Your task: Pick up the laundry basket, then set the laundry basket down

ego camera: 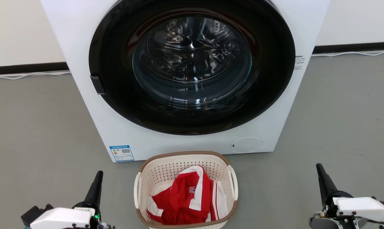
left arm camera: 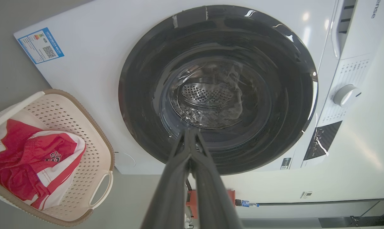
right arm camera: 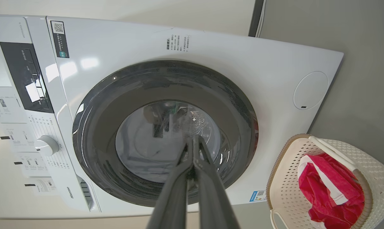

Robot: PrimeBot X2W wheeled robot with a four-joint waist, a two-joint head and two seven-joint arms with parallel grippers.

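the basket (ego camera: 166, 170) sat on the grey floor (ego camera: 36, 127) just in front of the washer (ego camera: 83, 47), under the middle of its round dark door (ego camera: 115, 63), with its far rim close to the washer's foot; i couldn't tell if they touched. it stood upright, brown rim up, one white loop handle (ego camera: 233, 183) on each side. a red and white shirt (ego camera: 188, 194) lay crumpled inside, heaped toward the side away from the washer.

the left gripper (ego camera: 98, 174) hung further out from the washer, in front of the corner that carried the blue label (ego camera: 122, 153), its two dark fingers pressed together with nothing between them and pointing at the washer. the right gripper (ego camera: 319, 167) hung out past the washer's other front corner, on the side of the small round flap (ego camera: 246, 144), fingers likewise closed on nothing and aimed the same way. both were clear of the basket, neither touching a handle.

the washer's door was closed, and the steel drum (ego camera: 192, 47) showed through the glass
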